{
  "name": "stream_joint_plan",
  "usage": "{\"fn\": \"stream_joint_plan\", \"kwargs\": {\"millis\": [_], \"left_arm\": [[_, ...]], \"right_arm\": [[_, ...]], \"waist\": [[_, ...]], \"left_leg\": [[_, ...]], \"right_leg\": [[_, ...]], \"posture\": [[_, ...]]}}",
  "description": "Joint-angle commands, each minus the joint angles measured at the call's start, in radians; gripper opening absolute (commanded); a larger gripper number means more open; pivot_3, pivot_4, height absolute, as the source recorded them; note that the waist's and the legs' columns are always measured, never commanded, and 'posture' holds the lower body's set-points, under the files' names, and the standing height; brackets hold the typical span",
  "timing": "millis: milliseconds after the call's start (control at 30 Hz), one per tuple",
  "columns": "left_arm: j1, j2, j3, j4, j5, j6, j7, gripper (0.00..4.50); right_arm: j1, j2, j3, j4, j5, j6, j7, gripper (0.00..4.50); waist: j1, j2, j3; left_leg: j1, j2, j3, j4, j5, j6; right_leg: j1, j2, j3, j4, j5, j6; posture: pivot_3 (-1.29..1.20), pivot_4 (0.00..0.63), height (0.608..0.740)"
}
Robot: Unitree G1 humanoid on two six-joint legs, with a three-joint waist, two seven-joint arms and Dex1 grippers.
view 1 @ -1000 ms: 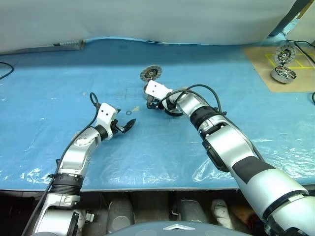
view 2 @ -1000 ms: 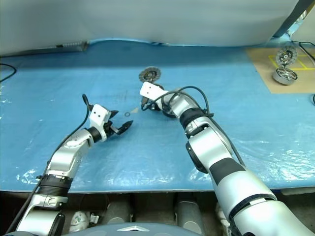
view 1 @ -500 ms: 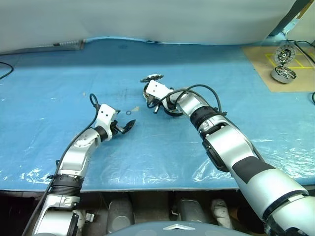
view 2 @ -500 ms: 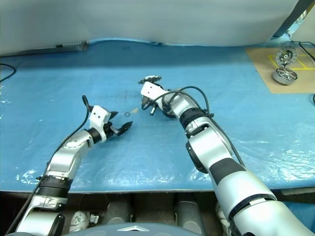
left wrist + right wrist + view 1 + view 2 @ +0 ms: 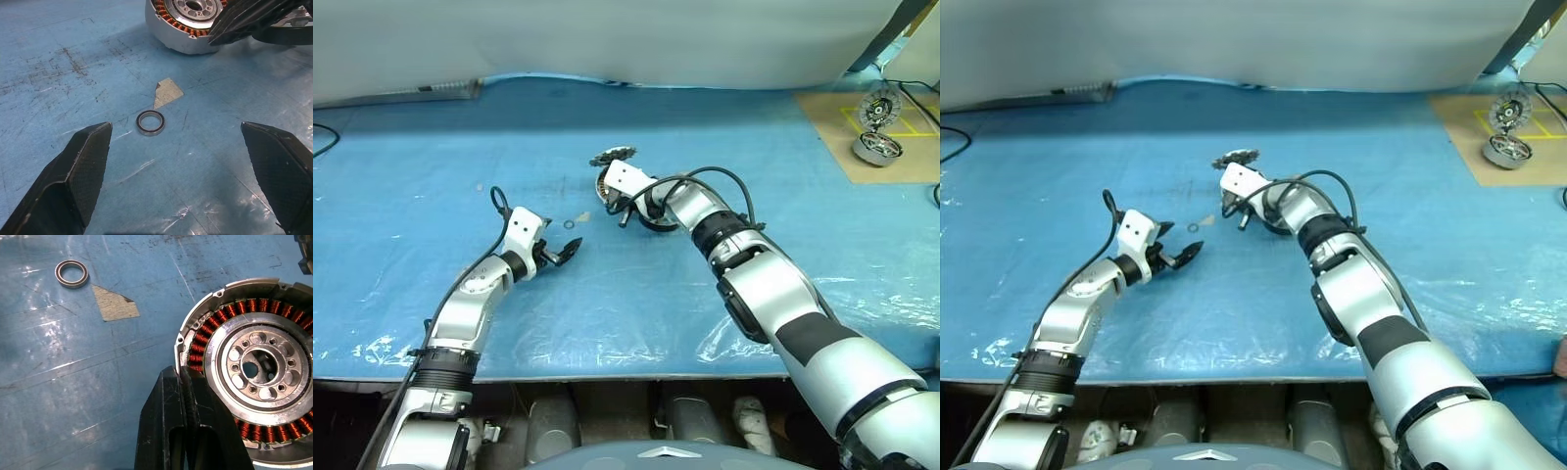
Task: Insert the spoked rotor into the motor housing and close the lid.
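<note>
The motor housing [image 5: 249, 382] sits on the blue table cover [image 5: 431, 176] just above the middle of the head views, its ring of copper windings and silver hub open to view. The lid [image 5: 613, 155] stands tilted over the housing's far edge, at the upper middle of the frame. The right gripper [image 5: 188, 382] has its two black fingers pressed together, their tips resting at the housing's rim; whether the rim is pinched between them cannot be told. The left gripper [image 5: 178, 142] hovers left of centre with its jaws wide apart and nothing between them. Between its fingers on the cover lie a small dark ring [image 5: 150, 122] and a scrap of tape [image 5: 167, 92]. At the upper right, on a brown board [image 5: 832, 127], rests a second motor [image 5: 876, 147]
</note>
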Motion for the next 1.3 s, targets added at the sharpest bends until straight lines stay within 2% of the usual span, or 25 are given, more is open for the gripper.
{"fn": "stream_joint_plan", "kwargs": {"millis": [33,167,333,533,700,833,1000,1300], "left_arm": [[0.005,0.003,0.01,-0.042,-0.01,-0.001,0.003,4.5],[0.005,0.003,0.01,-0.04,-0.009,0.0,0.003,4.5],[0.005,0.002,0.011,-0.04,-0.011,-0.001,0.002,4.5],[0.016,0.005,0.012,-0.044,-0.014,0.001,-0.001,4.5],[0.018,0.003,0.007,-0.044,-0.016,0.004,-0.005,4.5],[0.021,0.003,0.003,-0.045,-0.017,0.006,-0.009,4.5],[0.019,0.006,0.002,-0.042,-0.016,0.002,-0.018,4.5],[0.027,0.016,0.009,-0.048,-0.016,-0.011,-0.036,4.5]], "right_arm": [[0.036,0.01,-0.012,-0.089,0.03,0.075,0.058,0.03],[0.119,0.018,-0.011,-0.263,0.056,0.251,0.11,0.03],[0.276,0.0,0.042,-0.578,0.052,0.46,0.133,0.03],[0.438,-0.037,0.071,-0.939,0.064,0.732,0.107,0.03],[0.517,-0.056,0.073,-1.126,0.102,0.888,0.07,0.03],[0.566,-0.044,0.053,-1.247,0.137,1.012,0.01,0.03],[0.588,-0.051,0.062,-1.327,0.185,1.073,-0.039,0.03],[0.538,-0.046,0.023,-1.404,0.27,1.143,-0.124,0.03]], "waist": [[0.0,0.0,0.0],[0.001,0.0,0.0],[0.002,0.0,0.0],[0.004,0.0,0.0],[0.006,0.0,0.0],[0.006,0.0,0.0],[0.006,0.0,0.0],[0.006,0.0,0.0]], "left_leg": [[0.0,0.001,0.0,0.0,0.0,0.0],[0.001,0.006,0.0,0.0,0.0,0.0],[0.003,0.009,0.0,0.0,-0.002,-0.003],[0.005,0.008,0.0,-0.001,-0.002,-0.004],[0.007,0.008,0.0,-0.002,-0.002,-0.005],[0.008,0.007,0.0,-0.003,-0.002,-0.005],[0.009,0.007,0.0,-0.003,-0.002,-0.005],[0.009,0.007,0.0,-0.004,-0.002,-0.005]], "right_leg": [[0.0,0.001,0.0,0.0,0.0,0.0],[0.0,0.007,0.0,-0.001,0.0,-0.003],[0.001,0.01,0.001,-0.001,0.0,-0.004],[0.003,0.01,0.001,-0.002,0.0,-0.004],[0.004,0.01,0.002,-0.002,0.0,-0.004],[0.006,0.01,0.003,-0.002,0.0,-0.004],[0.006,0.01,0.003,-0.002,0.0,-0.004],[0.006,0.01,0.003,-0.003,0.0,-0.003]], "posture": [[0.0,0.15,0.74],[0.0,0.15,0.74],[0.0,0.15,0.74],[0.0,0.15,0.74],[0.0,0.15,0.74],[0.0,0.15,0.74],[0.0,0.15,0.74],[0.0,0.15,0.74]]}}
